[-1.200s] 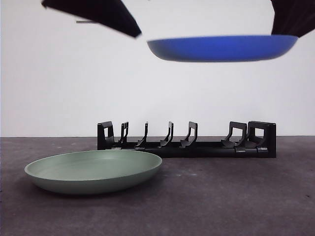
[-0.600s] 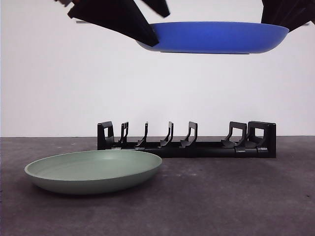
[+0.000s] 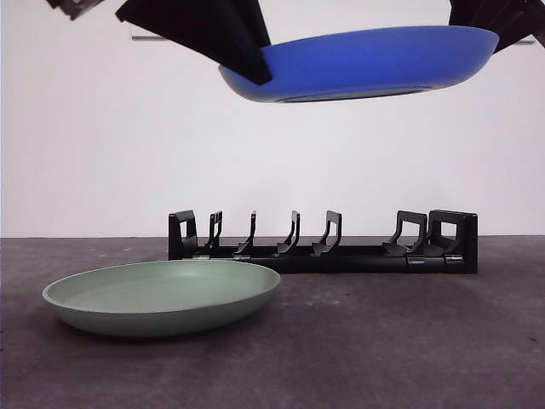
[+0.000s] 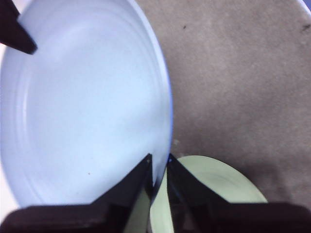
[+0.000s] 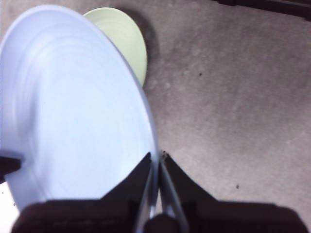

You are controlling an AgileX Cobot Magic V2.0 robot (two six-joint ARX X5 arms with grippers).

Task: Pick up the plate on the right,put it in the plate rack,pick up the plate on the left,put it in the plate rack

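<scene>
High above the table hangs a blue plate (image 3: 366, 64), tilted slightly with its left side lower. My left gripper (image 3: 258, 70) is shut on its left rim, and the left wrist view shows the two jaws pinching the plate's edge (image 4: 159, 162). My right gripper (image 3: 481, 24) is shut on the right rim (image 5: 156, 162). A pale green plate (image 3: 162, 294) lies flat on the table at the front left, also below in both wrist views (image 4: 209, 184) (image 5: 124, 34). The black plate rack (image 3: 324, 247) stands behind it with nothing in its prongs.
The table (image 3: 409, 341) is dark grey and a white wall stands behind. The rack's edge (image 5: 265, 4) shows at a corner of the right wrist view. The other gripper's black tip (image 4: 14, 31) shows across the plate.
The left gripper came in from the left and shut on the blue plate's left rim. The plate rose a little and tilted, left side down. Green plate and rack stayed put.
</scene>
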